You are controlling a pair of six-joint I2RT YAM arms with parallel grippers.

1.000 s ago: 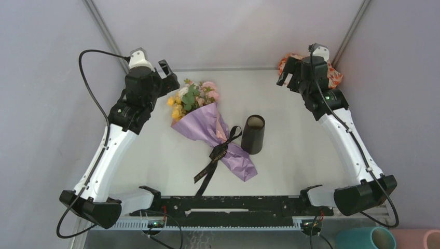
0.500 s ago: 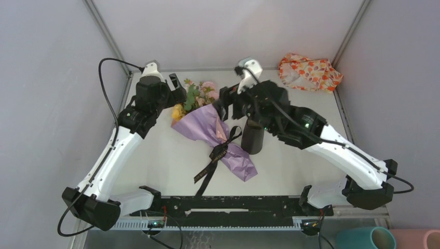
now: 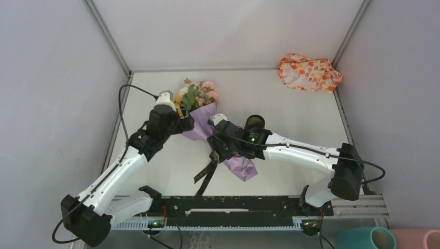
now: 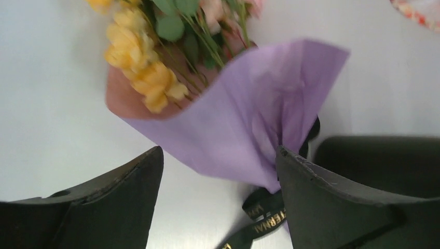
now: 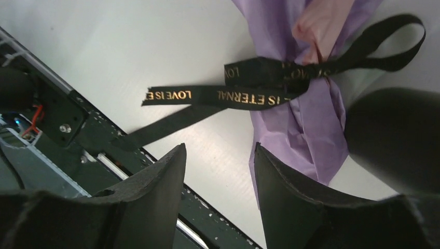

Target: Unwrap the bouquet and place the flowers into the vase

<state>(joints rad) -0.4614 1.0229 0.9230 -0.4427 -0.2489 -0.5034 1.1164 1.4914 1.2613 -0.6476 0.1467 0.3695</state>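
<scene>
Unwrapping barely begun: bouquet (image 3: 203,118) lying at middle of table (image 3: 155,88), ribbon (image 5: 259,92) knotted, vase (image 3: 255,123) just beside. Left gripper (image 4: 218,153) gaping over paper (image 4: 249,129), right gripper (image 5: 219,149) parted, empty, above ribbon tails. Next, likely: pinch 1 tail, tug knot loose.

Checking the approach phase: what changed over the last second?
Both arms swung in from the back corners: left claw to the bouquet at its flower end, right claw to its ribbon. Both open, gripping nothing. Bouquet, vase, cloth unmoved.

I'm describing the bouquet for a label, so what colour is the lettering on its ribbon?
Gold, on the black ribbon; clearest in the right wrist view.
</scene>
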